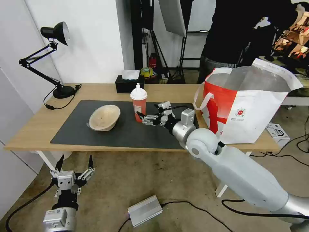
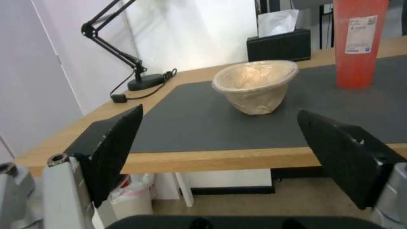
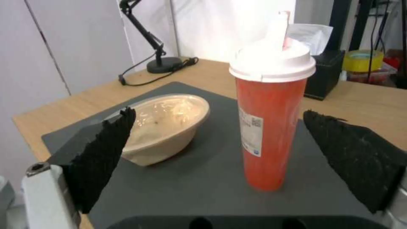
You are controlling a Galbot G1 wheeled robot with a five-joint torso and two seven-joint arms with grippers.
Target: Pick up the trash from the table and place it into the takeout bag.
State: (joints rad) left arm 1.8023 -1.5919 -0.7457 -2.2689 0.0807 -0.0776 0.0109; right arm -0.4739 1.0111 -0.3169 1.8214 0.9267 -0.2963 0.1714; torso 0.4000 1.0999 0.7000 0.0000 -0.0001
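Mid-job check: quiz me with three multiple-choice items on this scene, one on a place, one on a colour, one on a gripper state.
1. Where is the right gripper?
A. inside the bag
B. over the mat, beside the cup
C. below the table edge

2. What colour is the cup's lid?
A. white
B. black
C. green

3. How is the left gripper?
A. shut on the bowl
B. shut, holding nothing
C. open

Answers: 1 B, it faces the cup on the mat. 2 A, white dome. 3 C, fingers spread, below the table, off the bowl.

The wooden table holds a dark mat, a desk lamp, a tissue box and the takeout bag.
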